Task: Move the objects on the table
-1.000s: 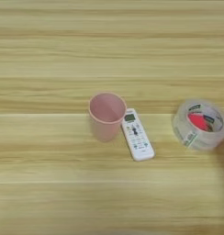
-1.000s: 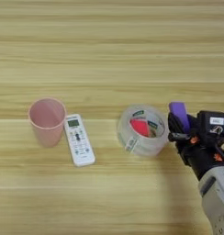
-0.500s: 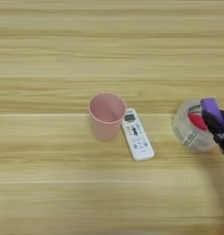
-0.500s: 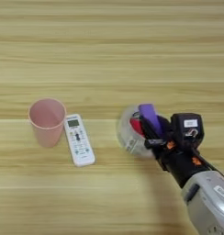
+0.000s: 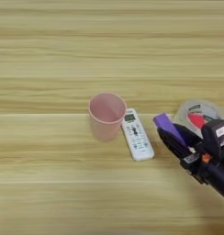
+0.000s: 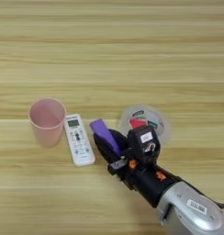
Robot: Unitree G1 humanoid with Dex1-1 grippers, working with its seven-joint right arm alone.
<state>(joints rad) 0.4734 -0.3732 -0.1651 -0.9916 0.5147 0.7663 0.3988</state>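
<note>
**Gripper carries the purple block over the desk**

Our right gripper is clamped on the purple block. Across the desk we see the pink cup, tape roll and white remote. We judge a carry underway; next, find a clear spot and release.

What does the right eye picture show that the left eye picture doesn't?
Only the right eye view shows the silver forearm behind the black two-fingered pincer, and bare table to the right of the clear tape roll with a red core. Only the left eye view shows the wide stretch of light wooden table to the left of the pink plastic cup. Both show the cup, the slim white remote with a small screen beside it, the tape roll, and the pincer holding the small purple rectangular block between remote and tape.
</note>
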